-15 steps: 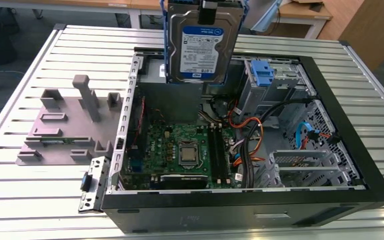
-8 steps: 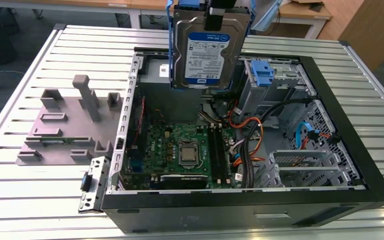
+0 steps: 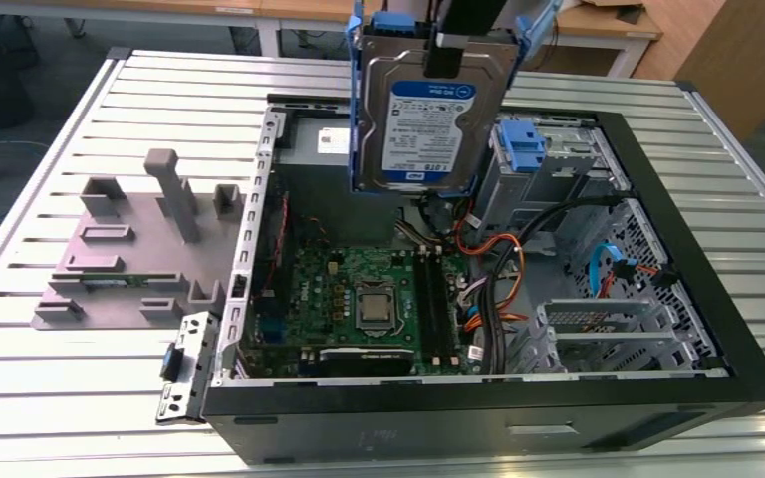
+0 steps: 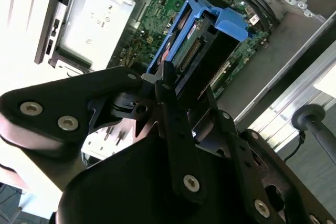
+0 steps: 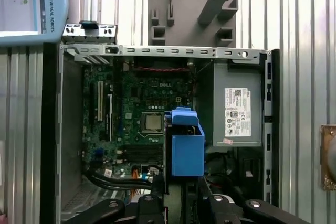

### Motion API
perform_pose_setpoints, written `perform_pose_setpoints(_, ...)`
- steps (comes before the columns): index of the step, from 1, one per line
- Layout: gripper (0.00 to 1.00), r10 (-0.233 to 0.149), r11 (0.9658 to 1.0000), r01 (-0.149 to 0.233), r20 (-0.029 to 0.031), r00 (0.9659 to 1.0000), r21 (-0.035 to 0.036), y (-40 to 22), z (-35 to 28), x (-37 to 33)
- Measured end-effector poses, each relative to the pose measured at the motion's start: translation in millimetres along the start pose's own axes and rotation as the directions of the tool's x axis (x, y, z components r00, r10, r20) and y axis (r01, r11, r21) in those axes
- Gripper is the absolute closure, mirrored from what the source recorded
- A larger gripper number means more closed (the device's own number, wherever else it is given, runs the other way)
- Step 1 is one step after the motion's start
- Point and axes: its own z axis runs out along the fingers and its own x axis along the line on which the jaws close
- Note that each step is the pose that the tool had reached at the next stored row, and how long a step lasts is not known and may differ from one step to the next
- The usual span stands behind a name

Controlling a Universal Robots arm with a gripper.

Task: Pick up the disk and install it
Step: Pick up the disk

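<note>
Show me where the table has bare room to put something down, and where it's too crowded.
Bare slats of the table lie beyond the grey fixture, and between the fixture and the near edge. A narrow strip runs along the computer case on the exterior view's right. Inside the case it is crowded: motherboard, cables, and the disk hanging above.

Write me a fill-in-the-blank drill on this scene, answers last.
The gripper holds the disk ___ the open computer case.
The disk's side rails are ___.
The grey fixture sits to the exterior view's ___ of the case.
Missing words: above; blue; left.
</note>
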Motion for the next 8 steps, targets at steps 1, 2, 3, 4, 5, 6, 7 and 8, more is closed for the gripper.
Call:
perform_pose_setpoints(1, 0.65, 0.0, 1.0, 0.0, 0.0, 1.0, 0.0, -1.3, 0.1, 1.9)
perform_pose_setpoints(2, 0.65, 0.0, 1.0, 0.0, 0.0, 1.0, 0.0, -2.6, 0.2, 3.9)
perform_pose_setpoints(3, 0.65, 0.0, 1.0, 0.0, -0.0001, 1.0, 0.0, -3.8, 0.2, 5.9)
perform_pose_setpoints(4, 0.65, 0.0, 1.0, 0.0, 0.0, 1.0, 0.0, -5.1, 0.4, 8.2)
perform_pose_setpoints(5, 0.65, 0.0, 1.0, 0.0, 0.0, 1.0, 0.0, -6.3, 0.5, 10.2)
perform_pose_setpoints(6, 0.65, 0.0, 1.0, 0.0, 0.0, 1.0, 0.0, -7.5, 0.6, 12.2)
perform_pose_setpoints(7, 0.65, 0.0, 1.0, 0.0, 0.0, 1.0, 0.0, -8.8, 0.6, 14.2)
perform_pose_setpoints(8, 0.65, 0.0, 1.0, 0.0, 0.0, 1.0, 0.0, -10.1, 0.7, 16.2)
